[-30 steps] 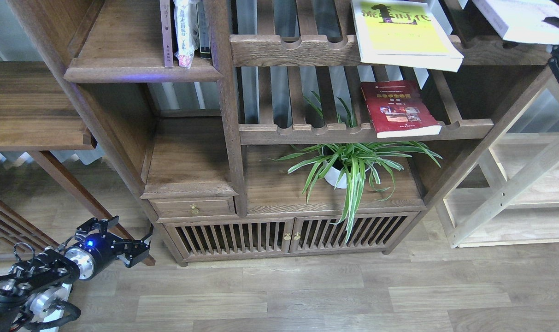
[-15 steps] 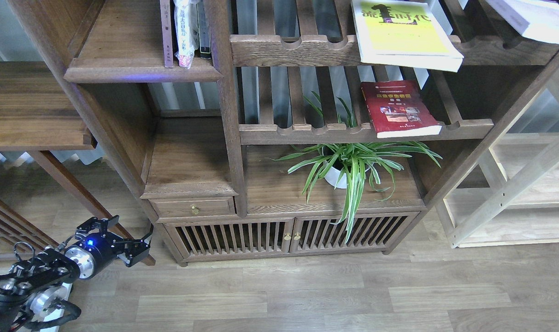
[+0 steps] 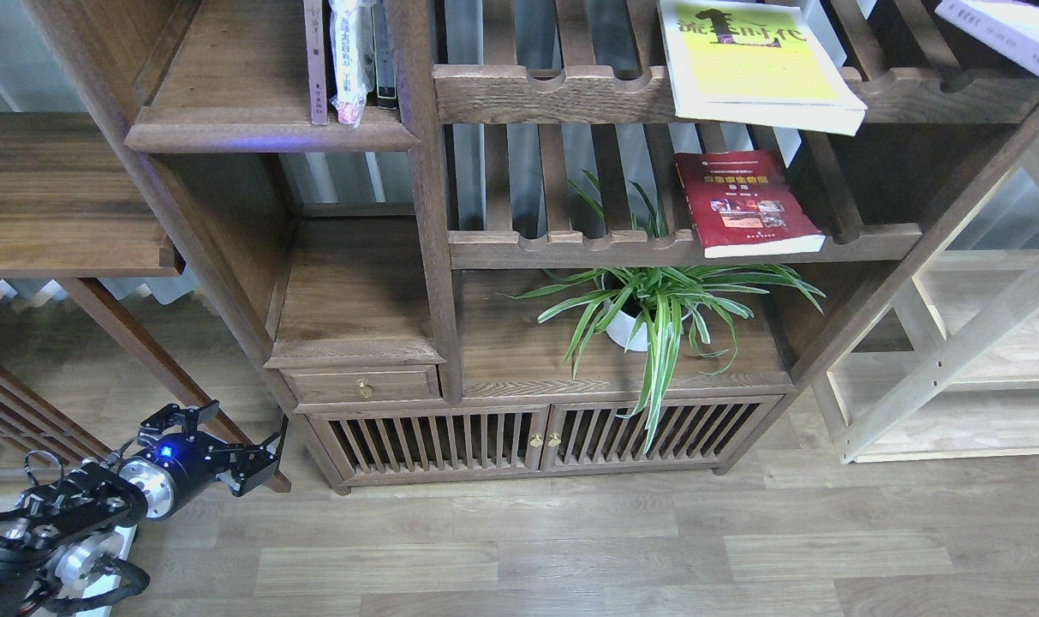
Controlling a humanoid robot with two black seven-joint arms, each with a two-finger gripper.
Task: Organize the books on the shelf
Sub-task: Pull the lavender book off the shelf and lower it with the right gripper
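Left pincer open, low beside cabinet; plant under red book.

Place: a home-like living room or study.
Furniture: a dark-brown carved wooden display cabinet with slatted racks, a small brass-knobbed drawer and slatted doors.
Decor: a green striped spider plant in a white pot.
Reading matter: paperbacks lying and standing on its boards.
Floor: grey-brown wood-look planks.
Beside it: a pale light-wood shelving unit.
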